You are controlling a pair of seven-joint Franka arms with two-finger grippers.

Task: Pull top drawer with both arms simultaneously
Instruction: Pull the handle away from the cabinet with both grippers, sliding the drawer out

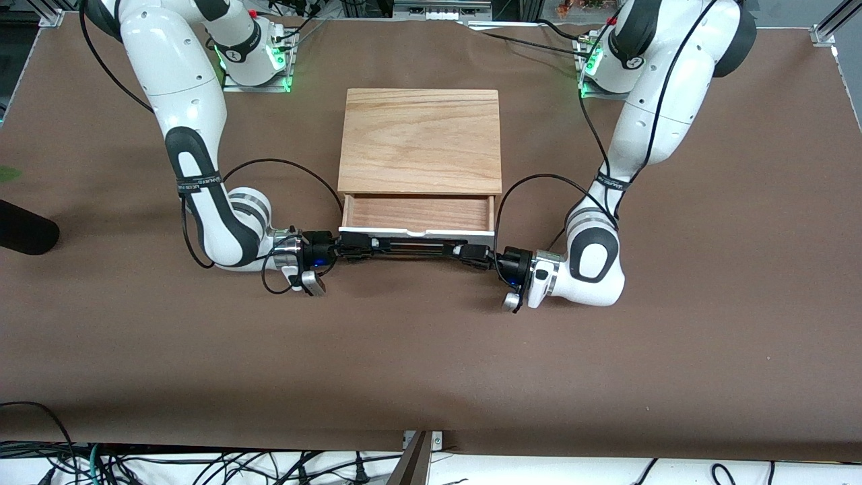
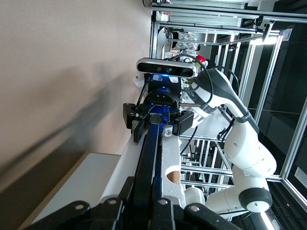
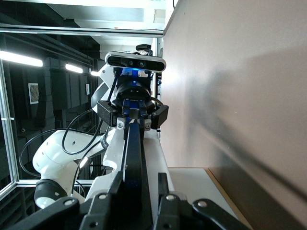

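With the left gripper (image 1: 463,252) and right gripper (image 1: 358,244) clamped on the handle (image 1: 411,247), the half-open top drawer (image 1: 417,214) needs an even pull nearer the camera.

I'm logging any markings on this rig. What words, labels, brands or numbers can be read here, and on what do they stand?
Nothing can be read for certain.
Black bands on the right arm and the left arm: white print, too small to read.
Round marks near both arm bases: too blurred to read.
Top drawer and wooden box: no text.
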